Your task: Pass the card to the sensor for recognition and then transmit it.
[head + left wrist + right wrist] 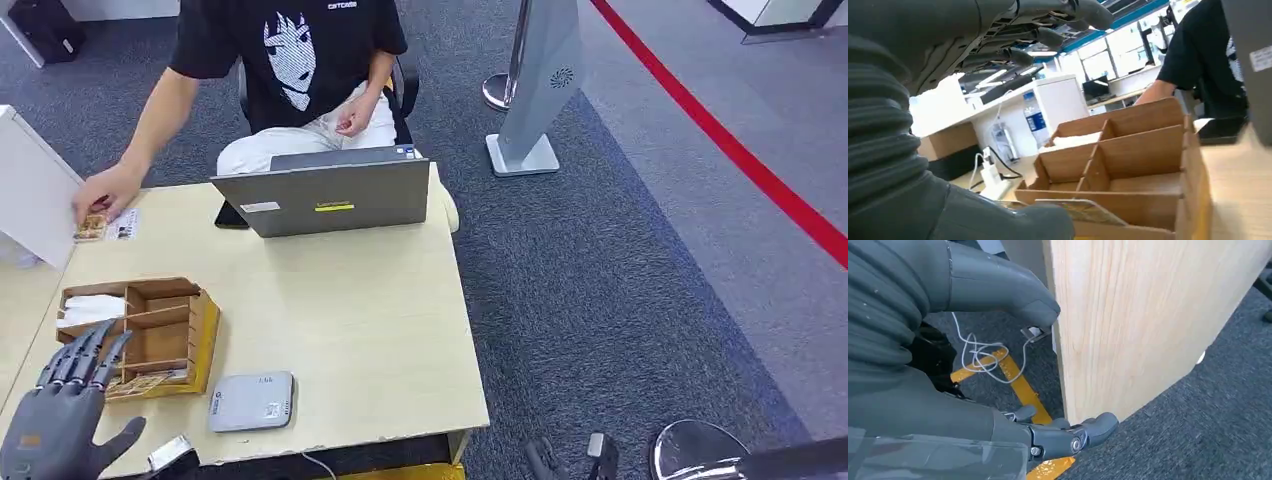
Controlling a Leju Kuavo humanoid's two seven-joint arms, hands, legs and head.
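Note:
A card [141, 383] lies in the near compartment of the wooden divided box [197, 330] on the table's left side; the left wrist view shows this card [1083, 211] behind the box's front wall [1128, 212]. My left hand [65, 415] hovers at the box's near left corner with its fingers [1040, 36] spread above the compartments, holding nothing. The grey card sensor [251, 401] lies flat just right of the box. My right hand [565, 460] hangs low beside the table's right end [1128, 325], its fingers [1083, 435] apart and empty.
A person sits behind a grey laptop [330, 195] at the far edge, one hand [105, 190] resting on more cards [105, 226] at the far left. A white panel [35, 190] stands at the left. A grey sign stand [535, 90] and red barrier belt [740, 150] lie to the right.

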